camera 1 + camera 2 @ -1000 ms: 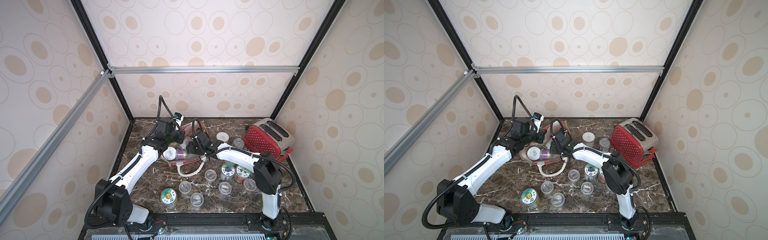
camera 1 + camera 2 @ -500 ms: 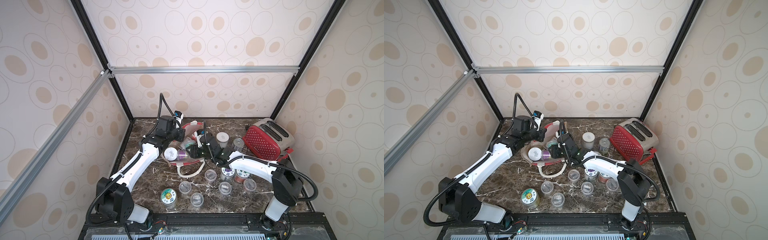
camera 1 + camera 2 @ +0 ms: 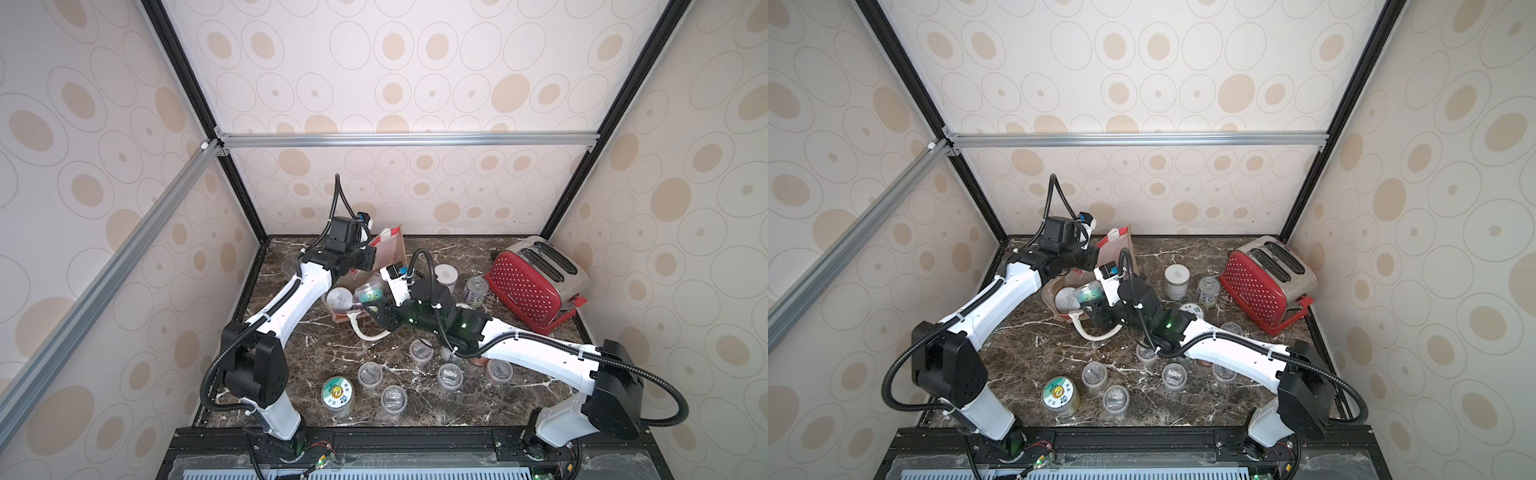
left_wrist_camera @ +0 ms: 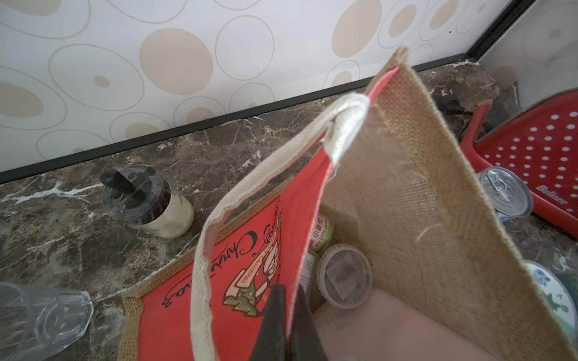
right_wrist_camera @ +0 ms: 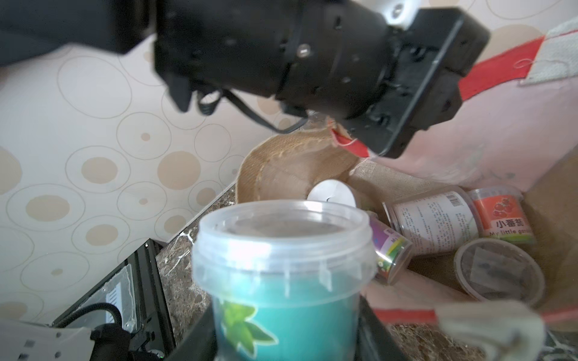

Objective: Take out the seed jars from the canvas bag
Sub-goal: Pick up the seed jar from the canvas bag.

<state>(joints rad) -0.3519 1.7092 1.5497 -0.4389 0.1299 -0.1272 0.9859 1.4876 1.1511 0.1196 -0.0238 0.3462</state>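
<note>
**Seed jar (image 5: 281, 265) gripped in my right claw (image 5: 287, 339) at the mouth of the bag (image 3: 390, 245)**

I am partway through lifting one out. My right claw is clenched on the seed jar, the one with a teal label and a clear lid, with a finger on either side of its lower body. In both top views it hangs just in front of the bag's open mouth, above the white rope handle (image 3: 365, 332) that loops out over the counter (image 3: 316, 345). How far it is tipped I cannot tell. My left claw (image 4: 289, 325) is pinched tight on the red edge of the bag, holding that wall up so the mouth gapes.

Beyond the jar I hold, more lie inside. There is a white-labelled jar (image 5: 434, 222) on its side, an orange-labelled jar (image 5: 500, 215) touching it, and a purple-labelled jar (image 5: 387, 250) also on its side. A small clear-lidded cup (image 5: 500, 272) sits just beside them. Out on the counter toward the front stand a sticker-lidded jar (image 3: 337, 392) and a cluster of small cups (image 3: 370, 374). From that I judge the job well under way but not close to done.

Next, I reckon, I must draw this jar back clear of the rim and the handle and bring it upright. Then I set it on a bare patch near the cups without knocking them, and let go. The left pinch should hold, or that wall may flop over what is left inside.
</note>
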